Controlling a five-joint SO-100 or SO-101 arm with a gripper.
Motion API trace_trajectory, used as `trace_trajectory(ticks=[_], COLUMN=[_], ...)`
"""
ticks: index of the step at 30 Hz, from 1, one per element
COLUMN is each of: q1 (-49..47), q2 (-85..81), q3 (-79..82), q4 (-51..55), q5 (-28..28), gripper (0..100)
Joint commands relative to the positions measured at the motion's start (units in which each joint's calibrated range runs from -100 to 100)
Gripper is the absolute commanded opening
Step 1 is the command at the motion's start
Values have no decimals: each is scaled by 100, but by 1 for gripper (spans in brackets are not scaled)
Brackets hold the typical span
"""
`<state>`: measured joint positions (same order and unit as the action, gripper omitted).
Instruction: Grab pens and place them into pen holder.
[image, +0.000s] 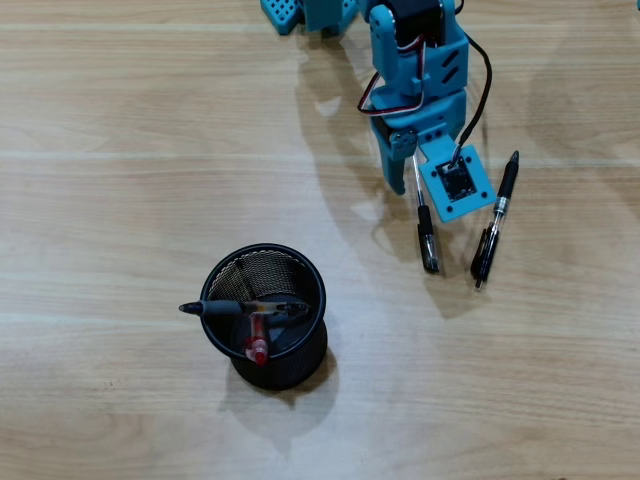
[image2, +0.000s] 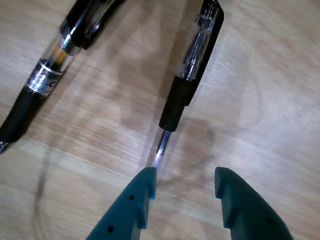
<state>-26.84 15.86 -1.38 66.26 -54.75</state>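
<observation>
In the overhead view the holder (image: 265, 317) stands left of the table's (image: 120, 200) middle, toward the near edge. Two pens are already with it: a black pen (image: 240, 309) lies level across the rim, its tip sticking out past the left side, and a red pen (image: 258, 340) leans inside against the near wall.

Right of that, near the far edge, the blue arm (image: 415, 70) reaches down over a black pen (image: 426, 230) that lies roughly straight toward the near edge. A second black pen (image: 496, 220) lies just to its right, slightly slanted, the two apart and not touching.

In the wrist view the second pen (image2: 42, 75) runs across the upper left corner, and the nearer pen (image2: 185, 85) runs down the middle. The gripper (image2: 184, 177) is spread wide and holds nothing. Its left fingertip (image2: 145, 182) sits right at the pen's clear tip end; whether it touches cannot be told. The right fingertip (image2: 227, 182) stands clear of the pen over bare wood.
</observation>
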Motion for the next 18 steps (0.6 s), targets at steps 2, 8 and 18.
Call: trace_trajectory(ticks=[2, 8, 18], q1=[-117, -108, -117], q2=[241, 568, 972], q3=[-282, -282, -291], q4=[-53, -62, -70], q5=[-24, -24, -24], gripper=[14, 14, 14])
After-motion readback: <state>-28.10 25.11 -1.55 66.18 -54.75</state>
